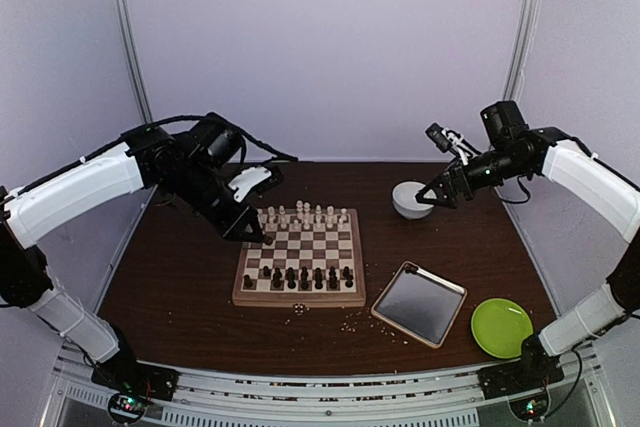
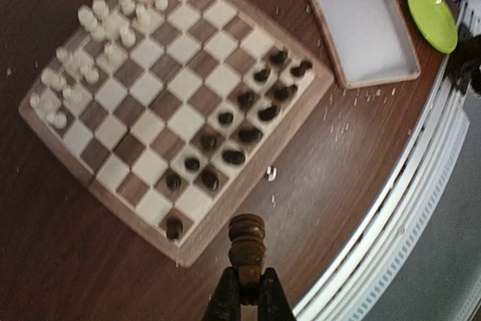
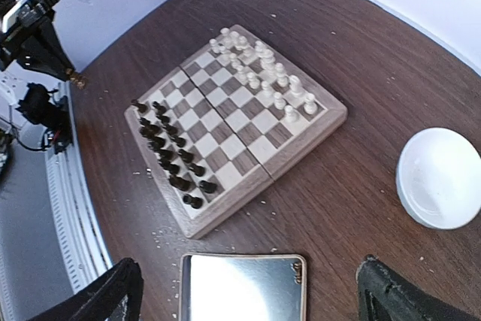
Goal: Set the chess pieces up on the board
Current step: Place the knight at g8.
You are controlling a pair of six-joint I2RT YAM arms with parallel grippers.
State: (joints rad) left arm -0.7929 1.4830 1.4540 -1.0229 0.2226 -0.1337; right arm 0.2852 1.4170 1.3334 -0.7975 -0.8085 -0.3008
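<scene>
Brown wooden piece (image 2: 246,237): one, pinched at its top by the left gripper (image 2: 246,297) and held in the air by the board's left edge. The fingers (image 2: 225,300) hide its head.
Board (image 1: 260,299): one, lying flat in the middle of the brown table (image 1: 170,277).
Dark pieces (image 1: 305,277): about fourteen, standing in the two near rows.
Cream pieces (image 1: 300,215): in the two far rows, too crowded and small to count.
Crumbs (image 1: 350,324): lots of tiny pale bits on the table just in front of the board.
Metal tray (image 1: 419,304): one, shiny, just right of the board. The right wrist view cuts off its near end.
White bowl (image 1: 408,202): one, behind the tray, partly hidden by the arm.
Right gripper (image 1: 435,194): spread wide apart, holding nothing, up over the bowl.
Green plate (image 1: 501,327): one, near the front right corner.
</scene>
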